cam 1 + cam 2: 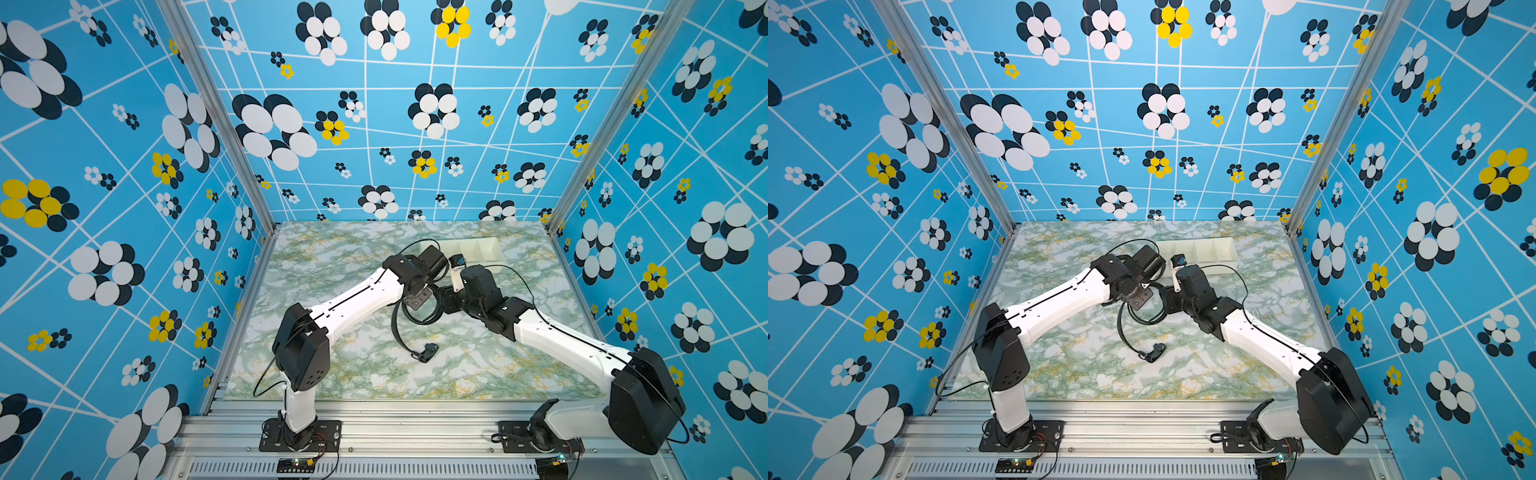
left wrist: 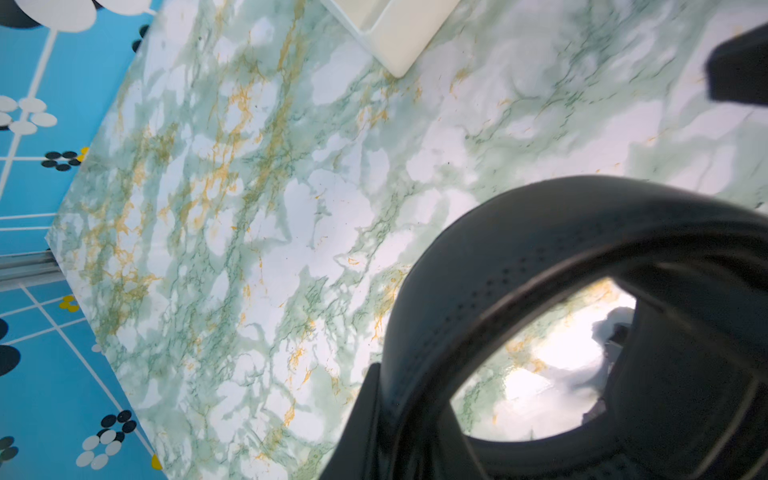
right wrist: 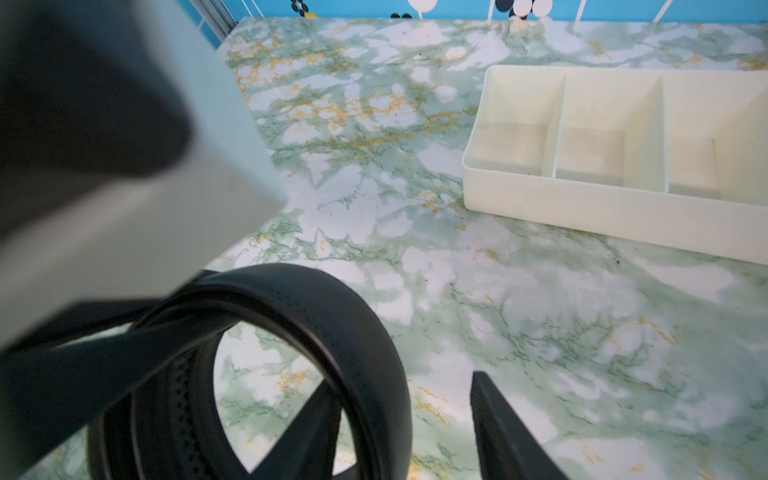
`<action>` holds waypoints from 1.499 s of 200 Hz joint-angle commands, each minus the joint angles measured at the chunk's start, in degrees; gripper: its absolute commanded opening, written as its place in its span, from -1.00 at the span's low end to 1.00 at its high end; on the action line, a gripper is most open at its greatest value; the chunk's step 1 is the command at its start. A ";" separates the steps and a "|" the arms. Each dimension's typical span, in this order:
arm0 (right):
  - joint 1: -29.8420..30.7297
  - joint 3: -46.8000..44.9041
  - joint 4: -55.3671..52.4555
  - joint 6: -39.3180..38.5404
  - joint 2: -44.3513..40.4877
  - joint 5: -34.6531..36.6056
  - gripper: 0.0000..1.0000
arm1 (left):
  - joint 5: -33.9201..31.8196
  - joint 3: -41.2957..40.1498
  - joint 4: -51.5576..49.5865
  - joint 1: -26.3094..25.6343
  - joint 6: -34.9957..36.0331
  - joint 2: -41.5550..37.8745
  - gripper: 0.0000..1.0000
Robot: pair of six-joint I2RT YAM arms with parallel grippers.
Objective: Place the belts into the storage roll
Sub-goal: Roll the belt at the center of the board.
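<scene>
While both of my arms lean in over the middle of the worktop [image 1: 332,266], I count one belt [image 1: 394,328], one storage tray [image 1: 492,249] and two pincers of my own. The belt is a single black strap, partly wound into one loose coil that hangs upright between my pincers. The rest of it trails in one curve toward the worktop's near edge. It ends in one dark buckle [image 1: 429,352], which lies on the marble well apart from the tray. My left pincer [image 1: 419,300] sits right on top of the coil and is closed on the strap. In its wrist view the perforated band [image 2: 498,257] arches close across the lens. My right pincer [image 3: 403,380] stands with its jaws apart. I see two dark fingers [image 3: 498,432] in its wrist view, with the coil's outer wrap [image 3: 365,332] passing between them. That wrap is beside the one finger and clear of the other, so this pincer clamps nothing. I can make out at least two turns of strap in the coil. The cream tray [image 3: 582,208] lies toward the far edge, right of the middle, just beyond my wrists. Three of its compartments show in my right wrist view before it runs out of frame. The belt is wholly outside the tray, its coil held above the marble.
</scene>
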 commanded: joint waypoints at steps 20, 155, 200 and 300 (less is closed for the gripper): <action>-0.40 1.80 -2.89 2.02 1.41 -0.52 0.11 | 5.38 -5.12 0.24 4.39 -1.53 1.04 -1.00; 12.98 -14.25 -2.63 5.81 -11.57 -26.71 -1.00 | 11.63 -6.63 -1.44 10.16 -3.66 8.87 -1.00; 15.07 -23.79 3.64 15.42 -15.71 -24.83 -1.00 | 14.40 -9.33 -0.68 10.87 -5.36 7.98 -1.00; 15.30 -21.33 0.08 14.23 -3.90 -17.06 -1.00 | 17.67 -13.89 2.51 11.03 -8.21 6.04 -1.00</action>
